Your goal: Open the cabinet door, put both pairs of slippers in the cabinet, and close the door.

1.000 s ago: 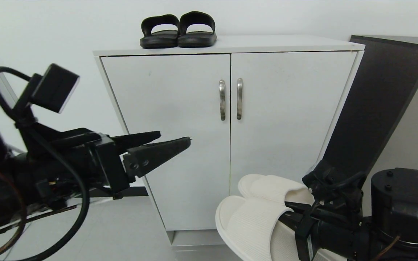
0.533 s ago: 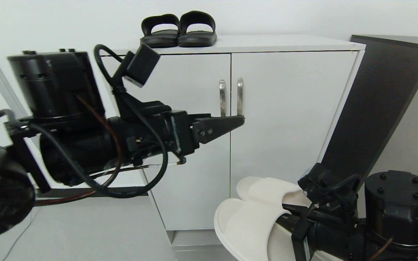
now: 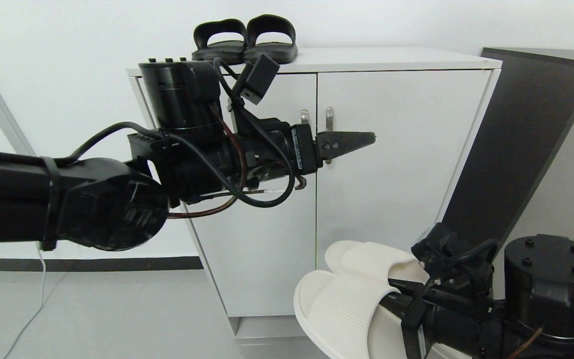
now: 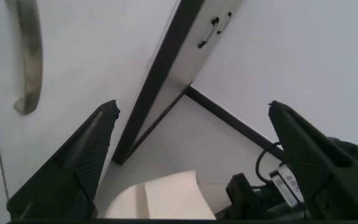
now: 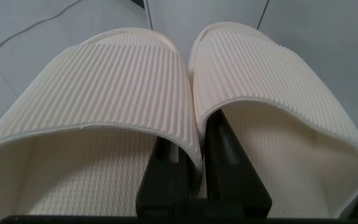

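Observation:
The white cabinet (image 3: 247, 209) has both doors closed, with two metal handles (image 3: 329, 115) at the middle seam. A pair of black slippers (image 3: 244, 40) rests on its top. My left gripper (image 3: 372, 135) hovers open at handle height in front of the right door, its tips just past the handles. In the left wrist view the left gripper (image 4: 192, 109) has its fingers spread wide, with a handle (image 4: 30, 56) to one side. My right gripper (image 3: 401, 294) is low in front of the cabinet, shut on the pair of white slippers (image 3: 352, 299). Its fingers (image 5: 166, 174) pinch the white slippers' (image 5: 104, 81) inner sides together.
A dark grey panel (image 3: 516, 149) leans against the cabinet's right side. The white wall with a black baseboard strip (image 3: 82, 263) runs to the left. A thin cable (image 3: 28, 319) lies on the grey floor at the left.
My left arm has swung to the right, from the left of the cabinet to the handles on the doors. The right arm with the white slippers has stayed nearly still.

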Motion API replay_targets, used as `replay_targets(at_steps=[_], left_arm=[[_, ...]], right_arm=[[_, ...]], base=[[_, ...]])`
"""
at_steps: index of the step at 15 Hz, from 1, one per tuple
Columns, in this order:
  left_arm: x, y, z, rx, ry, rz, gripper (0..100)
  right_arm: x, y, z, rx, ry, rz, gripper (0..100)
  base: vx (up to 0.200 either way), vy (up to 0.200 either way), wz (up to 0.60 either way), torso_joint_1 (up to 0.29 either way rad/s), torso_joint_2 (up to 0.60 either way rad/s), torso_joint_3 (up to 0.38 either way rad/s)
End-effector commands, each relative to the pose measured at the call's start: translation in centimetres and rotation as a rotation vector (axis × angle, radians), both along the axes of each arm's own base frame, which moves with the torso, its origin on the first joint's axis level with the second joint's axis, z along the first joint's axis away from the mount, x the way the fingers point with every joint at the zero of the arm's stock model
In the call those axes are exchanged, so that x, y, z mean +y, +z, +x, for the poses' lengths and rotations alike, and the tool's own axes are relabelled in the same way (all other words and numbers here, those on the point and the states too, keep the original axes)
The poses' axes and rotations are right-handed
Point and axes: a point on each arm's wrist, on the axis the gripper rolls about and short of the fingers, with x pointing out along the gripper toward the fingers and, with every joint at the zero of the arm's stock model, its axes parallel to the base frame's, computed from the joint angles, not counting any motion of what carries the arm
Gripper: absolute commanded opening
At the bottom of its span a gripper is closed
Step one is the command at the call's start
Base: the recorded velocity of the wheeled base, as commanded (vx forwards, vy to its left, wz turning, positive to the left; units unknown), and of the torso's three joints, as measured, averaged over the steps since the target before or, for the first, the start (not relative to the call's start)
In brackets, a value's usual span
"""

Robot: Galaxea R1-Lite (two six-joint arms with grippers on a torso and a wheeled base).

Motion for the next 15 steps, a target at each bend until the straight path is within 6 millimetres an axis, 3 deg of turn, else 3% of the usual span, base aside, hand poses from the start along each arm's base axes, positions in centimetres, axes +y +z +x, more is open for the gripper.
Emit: replay_targets(at_steps=[1,6,10,15], left_arm=[[-1.6,-0.9,2.4,0.011,0.025,0.002,100],[-1.8,-0.7,3.4,-0.003,0.148,-0.009,100],[-0.5,-0.9,4.5,-0.001,0.202,-0.007,100],[-1.3,-1.3,5.8,-0.002,0.234,-0.009,100]], right_arm=[[0.1,-0.1,0.0,0.004,0.001,-0.004,0],[0.0,-0.3,0.0,0.007,0.001,-0.009,0],[0.1,-0.5,0.1,0.011,0.000,-0.016,0],[0.1,-0.7,0.1,0.016,0.000,-0.022,0]], base=[[0.000,0.000,0.00,0.000,0.00,0.000],[0.000,0.000,0.00,0.000,0.00,0.000],[0.000,0.000,0.00,0.000,0.00,0.000],[0.000,0.000,0.00,0.000,0.00,0.000]])
